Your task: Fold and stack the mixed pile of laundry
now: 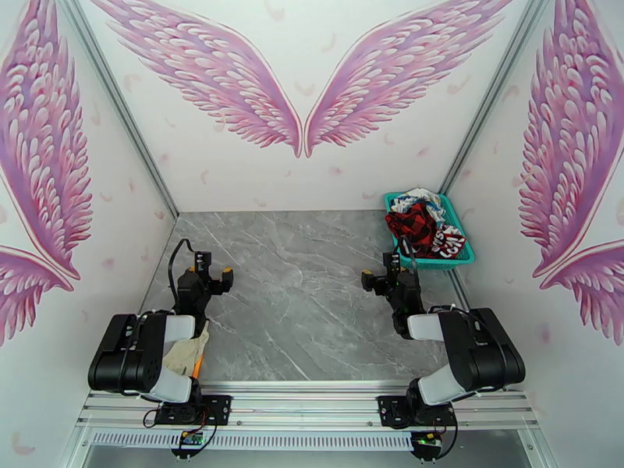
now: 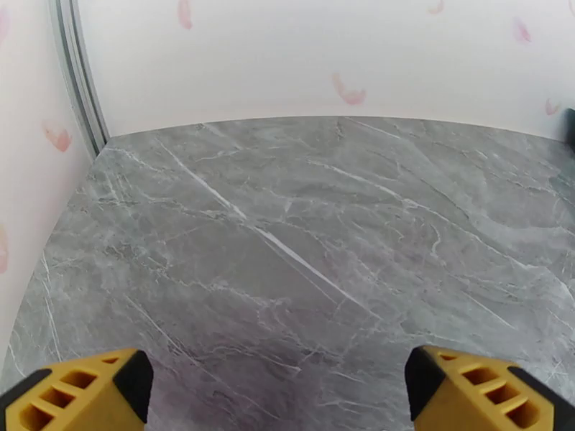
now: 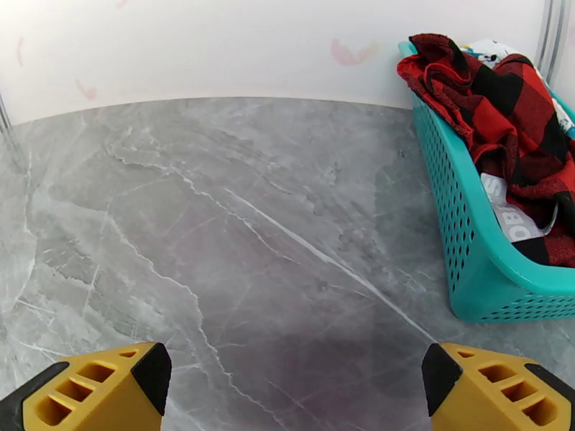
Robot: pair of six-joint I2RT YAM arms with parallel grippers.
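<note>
Both garments sit in teal basket (image 3: 460,231), right side of top view: check shirt (image 3: 503,102) heaped over white printed garment (image 1: 415,200), spilling over left rim. Left gripper (image 2: 277,382) and right gripper (image 3: 295,371) spread wide, empty, above bare marble table (image 1: 296,282). Beige cloth (image 1: 183,354) lower left, against left arm.

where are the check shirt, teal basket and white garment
check shirt (image 3: 503,102), right wrist view, bunched middle
teal basket (image 3: 467,235), right wrist view, side mesh wall
white garment (image 1: 413,200), top external view, crumpled top

You've got the red-and-black check shirt (image 1: 412,221) crumpled in the teal basket (image 1: 438,264) at the far right corner of the tabletop (image 1: 296,290), white lettering up. The white printed garment (image 1: 417,198) is bunched just behind it, touching.
</note>
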